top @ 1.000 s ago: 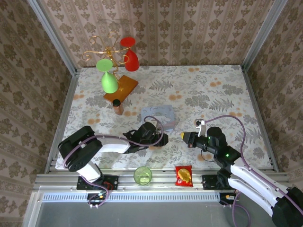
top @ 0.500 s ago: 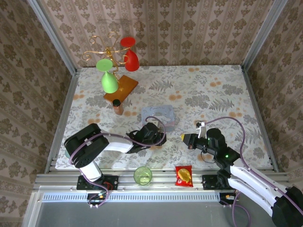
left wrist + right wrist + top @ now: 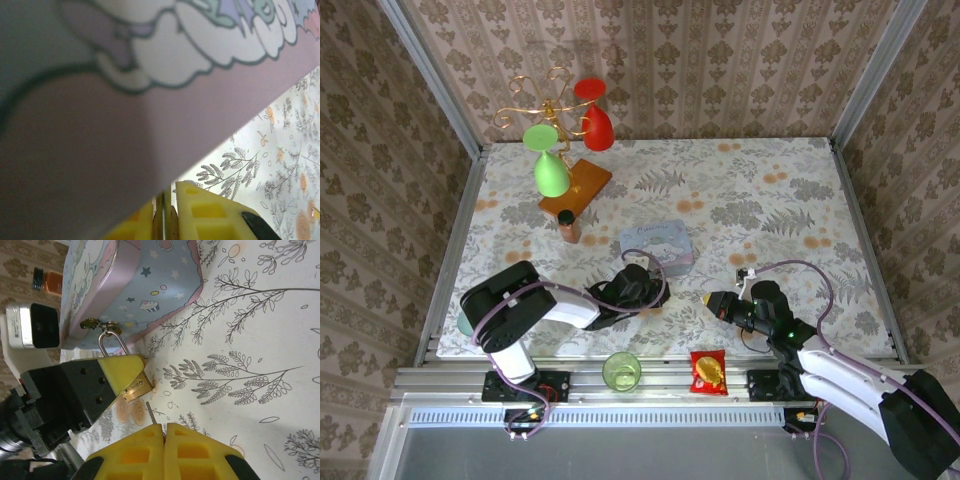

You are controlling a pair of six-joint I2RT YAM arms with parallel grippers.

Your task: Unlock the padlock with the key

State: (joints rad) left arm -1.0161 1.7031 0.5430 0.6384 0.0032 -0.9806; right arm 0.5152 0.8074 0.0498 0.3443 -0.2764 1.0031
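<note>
Padlock (image 3: 136, 388) sits just ahead of the right gripper (image 3: 164, 430), slightly left of its tip. The shackle (image 3: 111, 342) runs up through the hasp (image 3: 92, 324) on the pastel tin (image 3: 145, 280).

Left gripper (image 3: 131, 371) is clamped narrow on the brass body, with a corner of brass poking out under the yellow finger. Right gripper is pinched shut on the key (image 3: 149, 412); just a thin shaft sticks out ahead of the pads, tip close to the lock but not touching.

Handling, my read:
- Lock is tiny, rigid and light, smooth brass, so it'll twist in the foam pads under key torque.
- Best hold is across the flat faces of the body, as now. The shackle would pivot in the hasp.
- Key is thin, with little shaft exposed, and could slip or rotate in the pinch. Approach should be slow and on-axis.
- Tin is light and may slide on the tabletop (image 3: 260, 365) if pushed.

Views:
- Right wrist gives the key-to-lock geometry. I can't make out the keyway.
- Left wrist is pressed up against the tin wall (image 3: 150, 125): yellow fingers (image 3: 210, 215) nearly together with a metal sliver between them, which backs up the grip.
- Top view gives the layout: left gripper (image 3: 642, 290) at the tin's near edge, right gripper (image 3: 712, 298) beside it. Lock and key are too small to read there.
</note>
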